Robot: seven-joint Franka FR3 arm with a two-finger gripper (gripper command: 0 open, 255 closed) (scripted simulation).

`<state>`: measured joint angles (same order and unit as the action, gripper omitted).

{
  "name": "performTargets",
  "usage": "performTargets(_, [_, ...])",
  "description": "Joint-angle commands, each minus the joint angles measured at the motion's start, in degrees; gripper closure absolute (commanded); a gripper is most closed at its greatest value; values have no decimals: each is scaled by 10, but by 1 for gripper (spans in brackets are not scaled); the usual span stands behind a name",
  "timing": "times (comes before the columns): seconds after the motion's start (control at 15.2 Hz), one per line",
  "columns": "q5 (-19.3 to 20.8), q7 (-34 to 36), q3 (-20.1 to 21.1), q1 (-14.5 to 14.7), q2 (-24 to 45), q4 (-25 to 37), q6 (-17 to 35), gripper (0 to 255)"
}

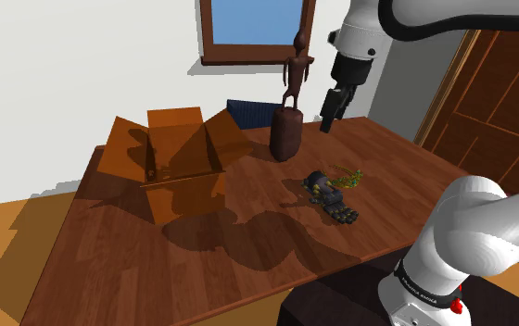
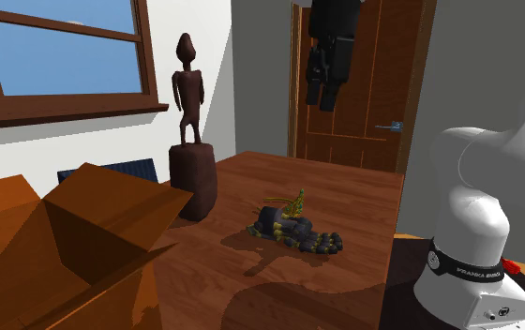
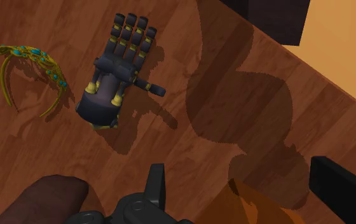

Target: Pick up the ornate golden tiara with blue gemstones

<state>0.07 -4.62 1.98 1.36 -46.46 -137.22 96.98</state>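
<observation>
Your gripper (image 1: 330,111) hangs high w/ fingers spread. In the shoulder view the tiara (image 1: 346,176) lies at its 6 o'clock on the table (image 1: 248,250), just beside the glove (image 1: 327,194), at approx. 1 o'clock from it.

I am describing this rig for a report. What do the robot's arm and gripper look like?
The arm is white, with thick rounded links and dark joints. A black band near its base carries white lettering. The gripper is all black, with two blocky fingers.
</observation>
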Motion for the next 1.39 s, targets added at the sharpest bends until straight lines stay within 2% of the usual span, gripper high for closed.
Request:
performTargets(0.0, [0, 0, 0, 0, 0, 0, 0, 0])
performTargets(0.66, [55, -80, -89, -44, 34, -118, 148, 0])
performTargets(1.32, [102, -166, -191, -86, 163, -165, 323, 0])
